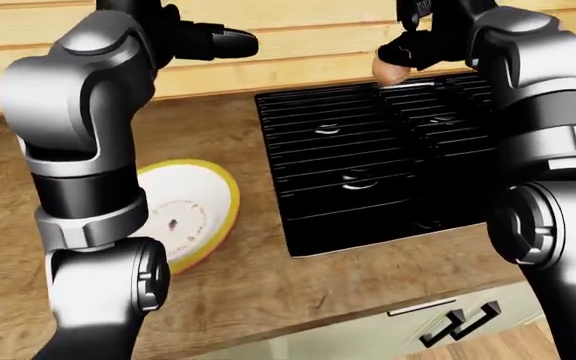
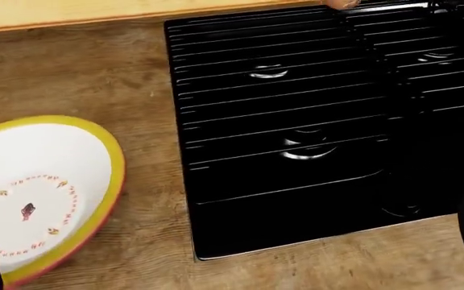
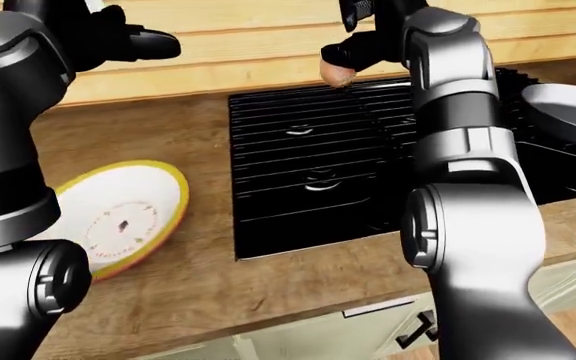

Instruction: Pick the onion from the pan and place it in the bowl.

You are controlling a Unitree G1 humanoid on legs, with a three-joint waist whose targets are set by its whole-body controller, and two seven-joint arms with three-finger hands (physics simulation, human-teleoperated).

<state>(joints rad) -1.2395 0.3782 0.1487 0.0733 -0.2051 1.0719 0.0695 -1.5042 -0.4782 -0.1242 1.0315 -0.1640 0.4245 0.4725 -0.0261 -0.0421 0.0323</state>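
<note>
A brown onion [image 1: 389, 70] hangs above the top edge of the black stove [image 1: 368, 165], with my right hand [image 1: 405, 54] shut on it from above. In the head view only a sliver of the onion [image 2: 346, 3] shows at the top edge. The white bowl [image 2: 39, 193] with a yellow rim sits on the wooden counter left of the stove and holds nothing. My left hand [image 1: 226, 42] is raised high near the wooden wall, open, well above the bowl. A grey pan [image 3: 568, 109] shows at the right edge of the right-eye view.
The wooden counter [image 2: 127, 84] runs between bowl and stove. A plank wall [image 1: 298, 30] stands behind the stove. Cabinet drawers with black handles [image 1: 458, 322] lie below the counter edge. My left forearm [image 1: 78, 150] stands over the bowl's left side.
</note>
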